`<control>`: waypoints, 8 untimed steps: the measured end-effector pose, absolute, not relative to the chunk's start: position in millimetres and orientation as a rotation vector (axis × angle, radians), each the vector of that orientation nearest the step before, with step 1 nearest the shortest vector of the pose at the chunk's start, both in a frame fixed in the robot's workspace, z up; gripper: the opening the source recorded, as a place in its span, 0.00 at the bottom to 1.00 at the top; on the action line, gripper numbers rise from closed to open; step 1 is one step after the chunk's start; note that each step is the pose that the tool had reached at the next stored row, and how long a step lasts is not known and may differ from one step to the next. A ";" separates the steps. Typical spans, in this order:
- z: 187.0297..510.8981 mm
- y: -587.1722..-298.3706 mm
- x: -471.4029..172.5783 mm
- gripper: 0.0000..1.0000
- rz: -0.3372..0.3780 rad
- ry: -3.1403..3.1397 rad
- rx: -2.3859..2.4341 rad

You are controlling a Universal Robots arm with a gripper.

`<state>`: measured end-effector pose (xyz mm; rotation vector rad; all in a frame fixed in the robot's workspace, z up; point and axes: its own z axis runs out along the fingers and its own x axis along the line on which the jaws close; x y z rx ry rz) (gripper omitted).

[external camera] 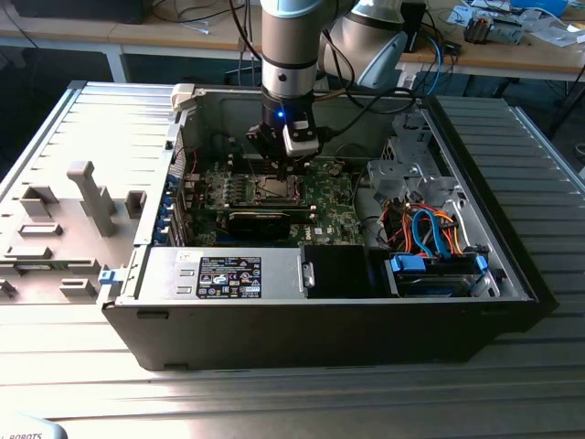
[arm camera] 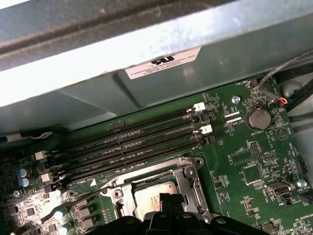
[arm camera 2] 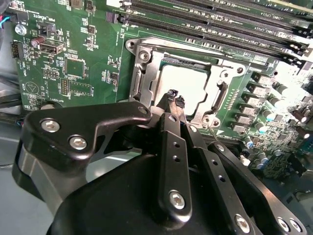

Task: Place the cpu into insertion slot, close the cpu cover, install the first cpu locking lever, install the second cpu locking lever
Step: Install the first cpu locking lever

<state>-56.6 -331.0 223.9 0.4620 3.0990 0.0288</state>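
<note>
Just beyond the shut jaws, cpu (arm camera 2: 185, 88) lies under cpu cover (arm camera 2: 146, 81)

The silver cpu (arm camera 2: 183, 88) lies flat in the insertion slot (arm camera 2: 146, 81), cpu cover (arm camera 2: 222, 90) closed over it.

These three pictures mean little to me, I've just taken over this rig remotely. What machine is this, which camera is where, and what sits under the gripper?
The exterior view looks from off the arm at an opened computer case lying on a ribbed metal table. One robot arm reaches down into it. Both wrist views come from cameras riding on that arm. In the second wrist view, the black gripper hangs just over the cpu, the silver square already lying in the insertion slot. The silvery cpu cover frames the chip and looks closed. The gripper's fingertips look pinched together, carrying nothing. The green motherboard with long black memory slots surrounds the socket.
</note>
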 end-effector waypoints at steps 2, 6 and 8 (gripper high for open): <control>223.9 -331.0 -56.6 0.11 0.029 3.100 0.454; 223.9 -331.0 -56.6 0.11 0.029 3.102 0.442; 223.9 -331.0 -56.6 0.11 0.029 3.103 0.436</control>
